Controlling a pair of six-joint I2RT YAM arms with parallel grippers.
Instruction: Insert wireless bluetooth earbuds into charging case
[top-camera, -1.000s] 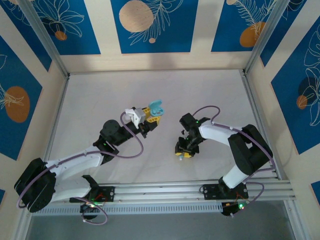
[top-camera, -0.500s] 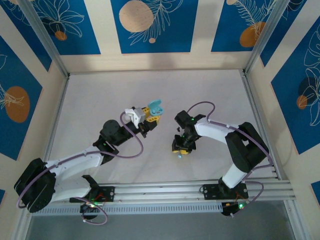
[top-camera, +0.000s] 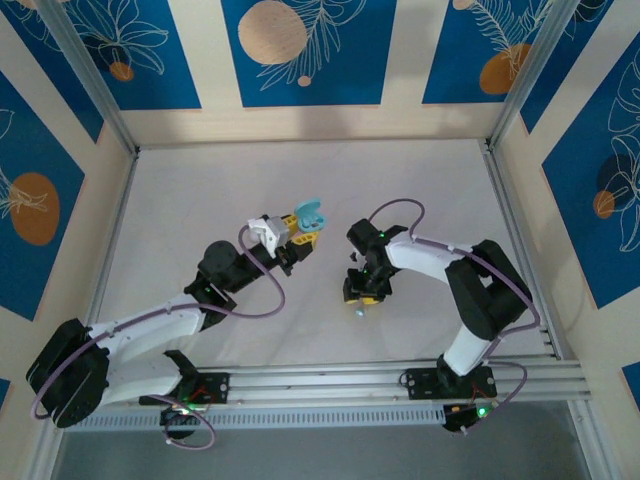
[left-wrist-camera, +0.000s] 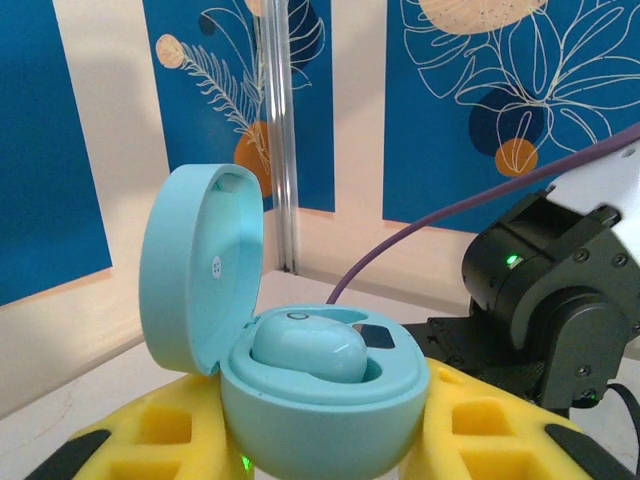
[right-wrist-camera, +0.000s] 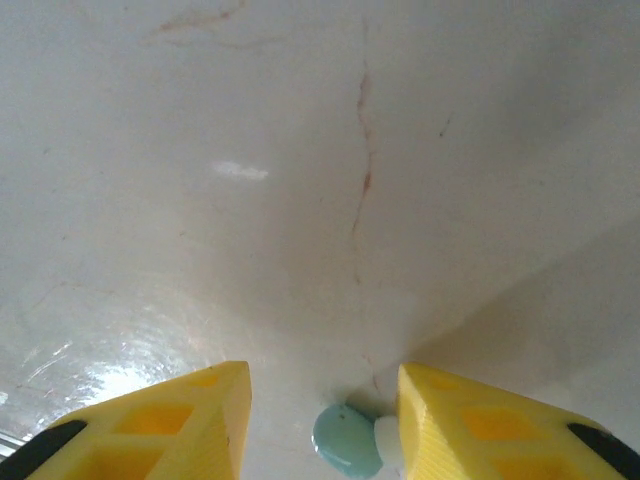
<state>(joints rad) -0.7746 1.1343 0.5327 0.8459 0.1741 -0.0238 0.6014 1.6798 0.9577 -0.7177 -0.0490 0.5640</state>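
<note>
L fingers (left-wrist-camera: 490, 428) clamped on open teal case (left-wrist-camera: 320, 405), lid tipped back; one teal bud (left-wrist-camera: 308, 350) seated inside. R fingers (right-wrist-camera: 170, 415) apart, pointing down at table (right-wrist-camera: 300, 150). Loose teal bud (right-wrist-camera: 347, 440) lies on table betw. them, nearer one finger, not gripped.

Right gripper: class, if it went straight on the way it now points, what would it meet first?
The right gripper points down; it would probably first meet the tiny glossy teal earbud lying between its open yellow fingers, then the white table.
</note>
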